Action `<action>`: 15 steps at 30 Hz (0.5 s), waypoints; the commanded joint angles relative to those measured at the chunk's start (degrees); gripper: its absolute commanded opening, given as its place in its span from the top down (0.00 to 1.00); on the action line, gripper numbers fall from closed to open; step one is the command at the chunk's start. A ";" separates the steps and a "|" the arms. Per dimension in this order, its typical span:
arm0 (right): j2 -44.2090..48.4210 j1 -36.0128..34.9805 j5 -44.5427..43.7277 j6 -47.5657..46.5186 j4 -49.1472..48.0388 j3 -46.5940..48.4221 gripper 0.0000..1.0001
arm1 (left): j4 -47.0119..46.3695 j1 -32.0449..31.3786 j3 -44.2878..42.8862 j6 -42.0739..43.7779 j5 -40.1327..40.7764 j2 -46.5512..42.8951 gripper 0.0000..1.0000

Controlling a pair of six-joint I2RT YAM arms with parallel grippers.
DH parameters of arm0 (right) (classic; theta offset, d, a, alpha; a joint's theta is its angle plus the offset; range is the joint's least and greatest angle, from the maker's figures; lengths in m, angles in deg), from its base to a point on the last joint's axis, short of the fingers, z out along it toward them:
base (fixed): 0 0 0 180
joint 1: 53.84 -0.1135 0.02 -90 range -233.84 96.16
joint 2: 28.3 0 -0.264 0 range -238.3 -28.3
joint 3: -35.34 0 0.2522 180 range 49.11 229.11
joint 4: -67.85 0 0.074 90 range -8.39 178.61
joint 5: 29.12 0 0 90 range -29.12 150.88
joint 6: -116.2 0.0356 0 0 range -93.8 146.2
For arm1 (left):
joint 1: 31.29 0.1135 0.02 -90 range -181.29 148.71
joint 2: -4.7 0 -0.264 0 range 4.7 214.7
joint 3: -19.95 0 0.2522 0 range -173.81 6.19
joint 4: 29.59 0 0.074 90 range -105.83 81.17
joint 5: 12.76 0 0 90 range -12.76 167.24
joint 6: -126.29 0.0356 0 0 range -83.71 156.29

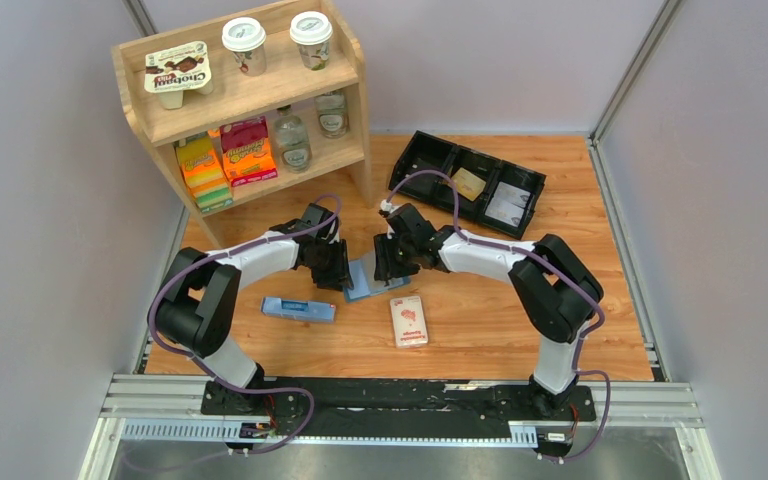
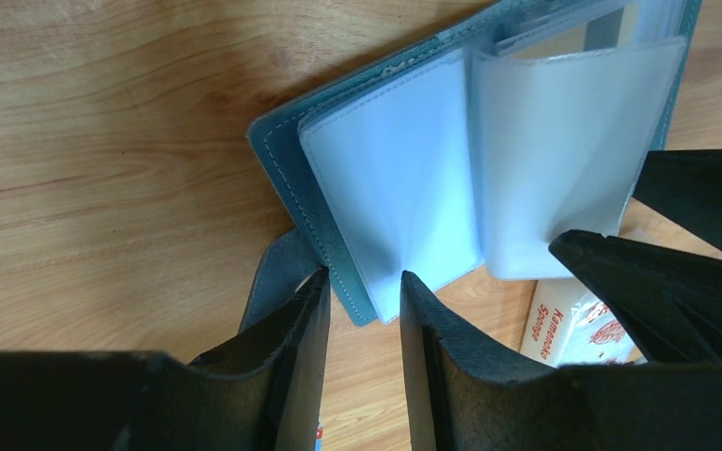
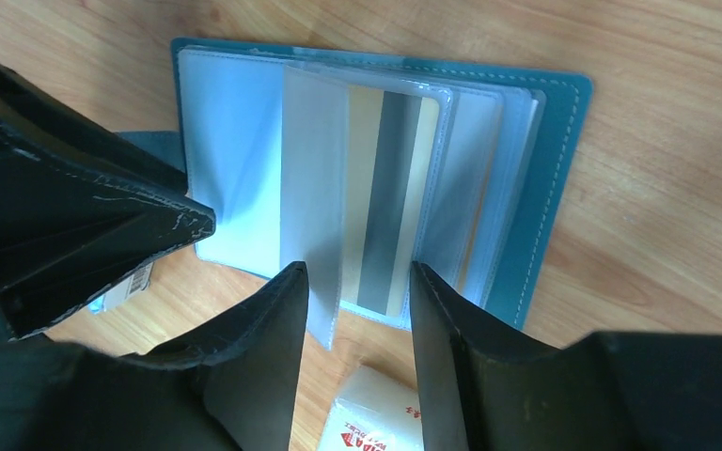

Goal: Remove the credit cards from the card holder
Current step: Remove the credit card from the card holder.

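The surface (image 1: 500, 320) carries the open card holder (image 1: 368, 280). Behind the card holder, a black tray (image 1: 425, 165) holds what appear to be a tan card (image 1: 468, 183) and a grey card (image 1: 508, 205).

Step in hand: card extraction.
- Left end effector (image 2: 365, 282): fingers spread, straddling the card holder's cover edge.
- Right end effector (image 3: 357, 272): fingers spread, straddling the sleeve containing a gold credit card (image 3: 362, 188).

Next: pinch that card and draw it out.

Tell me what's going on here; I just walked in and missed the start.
The open light blue folding card holder lies on the wooden table. The left gripper straddles its cover edge, jaws apart. The right gripper, also open, brackets a clear sleeve holding a tan-gold striped plastic card, not yet pulled out.
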 commanded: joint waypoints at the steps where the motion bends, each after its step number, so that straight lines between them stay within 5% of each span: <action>1: 3.89 -0.38 4.05 -0.59 -3.40 2.14 0.54 | -2.05 -0.04 -0.34 -0.29 -1.75 0.15 0.59; 15: 2.92 -0.99 7.49 0.11 -4.81 2.76 0.53 | -1.44 -0.04 0.53 -0.73 0.61 -2.48 0.59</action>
